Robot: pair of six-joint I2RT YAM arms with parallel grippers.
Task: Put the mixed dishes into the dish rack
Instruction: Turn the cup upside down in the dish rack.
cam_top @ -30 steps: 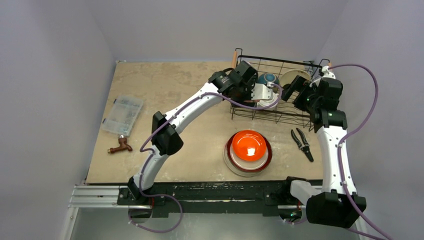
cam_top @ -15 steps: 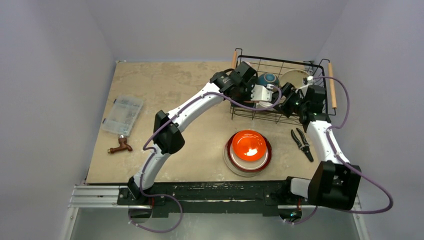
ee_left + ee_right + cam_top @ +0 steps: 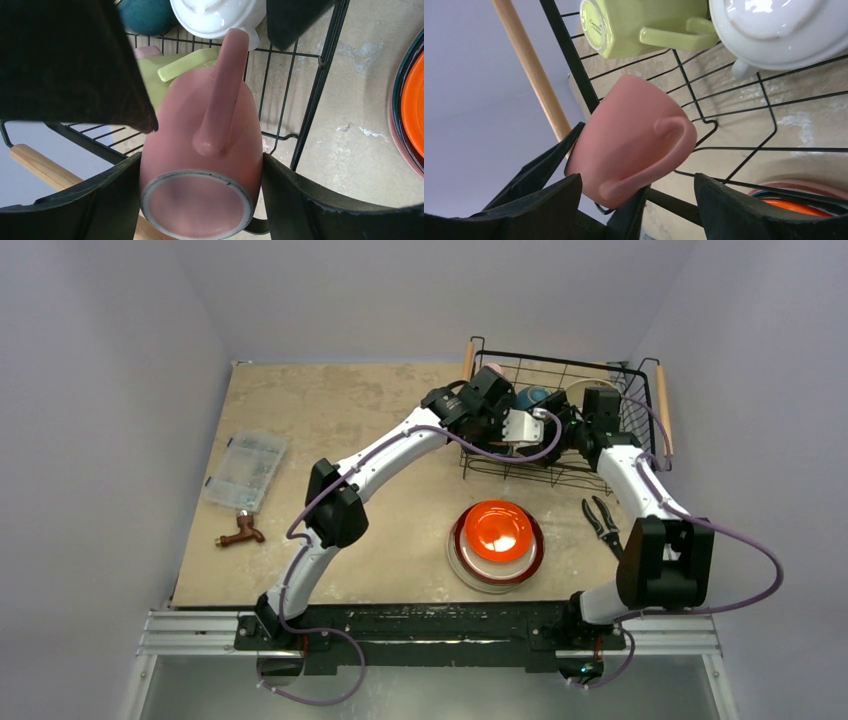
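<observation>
Left end effector (image 3: pixel 202 200) pinching one salmon mug (image 3: pixel 180 115), right end effector (image 3: pixel 639 200) spread

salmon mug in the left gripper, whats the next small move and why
Probably lower the salmon mug a little onto the wire floor of the dish rack, then open the left gripper. The mug sits clamped between its fingers over the rack's corner by the wooden handle, not resting on the wires as far as I can tell. The yellow-green mug and white mug lie further in.
</observation>
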